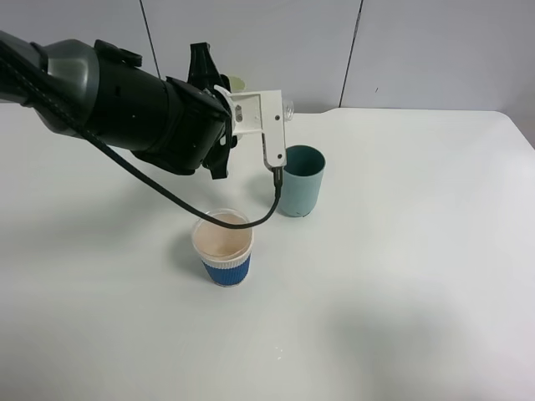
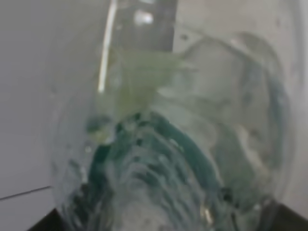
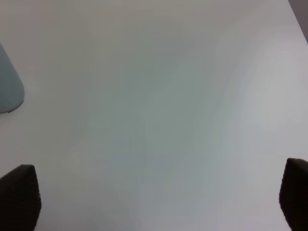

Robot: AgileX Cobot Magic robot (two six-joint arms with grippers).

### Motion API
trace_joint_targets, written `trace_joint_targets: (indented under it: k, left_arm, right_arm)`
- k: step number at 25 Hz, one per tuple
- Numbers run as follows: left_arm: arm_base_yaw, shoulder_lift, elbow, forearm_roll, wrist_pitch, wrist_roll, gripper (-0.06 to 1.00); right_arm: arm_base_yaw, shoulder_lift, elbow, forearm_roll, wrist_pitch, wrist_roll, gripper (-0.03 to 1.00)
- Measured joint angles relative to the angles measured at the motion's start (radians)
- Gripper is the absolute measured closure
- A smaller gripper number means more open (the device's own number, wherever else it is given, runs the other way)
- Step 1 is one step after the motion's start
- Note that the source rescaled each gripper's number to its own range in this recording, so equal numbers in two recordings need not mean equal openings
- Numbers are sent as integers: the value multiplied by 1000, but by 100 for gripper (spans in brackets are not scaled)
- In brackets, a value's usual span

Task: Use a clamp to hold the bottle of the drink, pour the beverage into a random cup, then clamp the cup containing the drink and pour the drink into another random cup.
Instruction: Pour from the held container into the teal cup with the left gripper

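Grasping the bottle of the drink [image 2: 202,120], the left claw [image 1: 227,124] is clenched on the clear body. The bottle lies tipped far over, toward the teal cup [image 1: 301,180]. The left wrist view is filled by the bottle's clear wall, with the cup's teal colour and a yellow-green patch showing blurred through it. From the high camera only the ribbed neck pokes out past the white bracket [image 1: 261,109] on the wrist. The neck shows just above the teal cup's rim, on its left side in that view. Whether the beverage is running out cannot be told.

A black cable [image 1: 201,213] hangs from the bracket and loops down in front of the teal cup's left side. The dark left arm [image 1: 109,96] reaches in from the left of the teal cup. Behind the arm, a sliver of the pale yellow-green tumbler [image 1: 239,83] peeps out, farther back than the teal cup. The blue-banded cup [image 1: 223,248] stands upright on the white table [image 1: 418,276], near the teal cup, forward and to its left, not touching it.

The right claw [image 3: 157,197] is released, its dark fingertips [image 3: 19,199] spread wide over bare table. A pale blue-grey shape at the edge of its wrist view may be the teal cup; it is too blurred to say.
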Motion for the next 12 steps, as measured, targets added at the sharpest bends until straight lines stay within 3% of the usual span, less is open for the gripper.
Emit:
trace_joint_targets:
  k: [12]
  left_arm:
    - [0,0,0,54,-30,75,91]
  right_arm:
    - [0,0,0,0,0,0,-3]
